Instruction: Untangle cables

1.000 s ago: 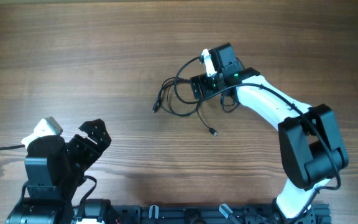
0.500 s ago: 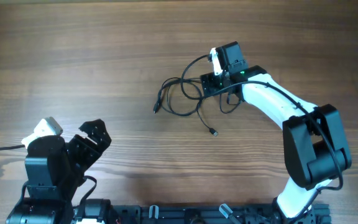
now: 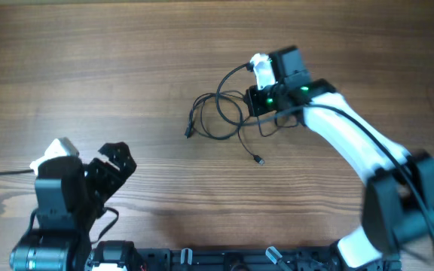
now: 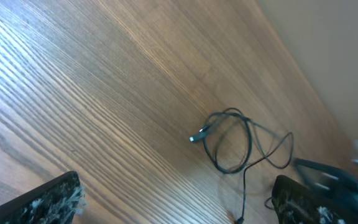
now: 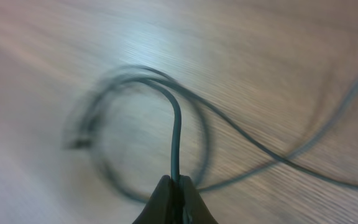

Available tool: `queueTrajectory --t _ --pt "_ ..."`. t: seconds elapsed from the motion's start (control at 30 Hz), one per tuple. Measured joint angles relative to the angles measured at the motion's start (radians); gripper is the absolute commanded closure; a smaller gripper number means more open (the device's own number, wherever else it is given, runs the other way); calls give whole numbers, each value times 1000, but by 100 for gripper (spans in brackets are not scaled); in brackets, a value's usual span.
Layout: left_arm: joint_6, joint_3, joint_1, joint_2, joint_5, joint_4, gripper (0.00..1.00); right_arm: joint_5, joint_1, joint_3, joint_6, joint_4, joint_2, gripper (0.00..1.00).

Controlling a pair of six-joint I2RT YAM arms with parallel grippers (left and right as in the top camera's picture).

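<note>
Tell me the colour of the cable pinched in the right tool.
Black; the cable shows best in the right wrist view.

Surface: we see a brown wooden table [image 3: 89,60] filling the overhead view, grain running 9 to 3 o'clock | Edge: left wrist view, tabletop ends diagonally toward 2 o'clock | Beyond: plain beige surface [image 4: 334,37], wall or floor we cannot tell | Light: soft; pale sheen [image 5: 148,43] on the wood at 11 o'clock, right wrist view

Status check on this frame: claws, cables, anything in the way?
Left claw open, away from the cables. Right claw shut on one strand. Loops tangled on the table. No obstruction visible.
</note>
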Motion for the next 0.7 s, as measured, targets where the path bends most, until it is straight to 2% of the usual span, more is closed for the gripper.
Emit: queueTrajectory --t 0.17,0.3,0.5,0.7 --pt "55 -2 1 111 55 101 0 -155 0 10 -102 -61 -290 96" --pt "207 -5 1 238 200 227 0 -216 0 24 -202 -166 -447 96" --pt "421 -6 1 424 450 344 0 -245 0 26 -342 -325 -494 96" --pt "528 -6 1 575 614 415 0 -319 0 26 -446 -359 -489 96"
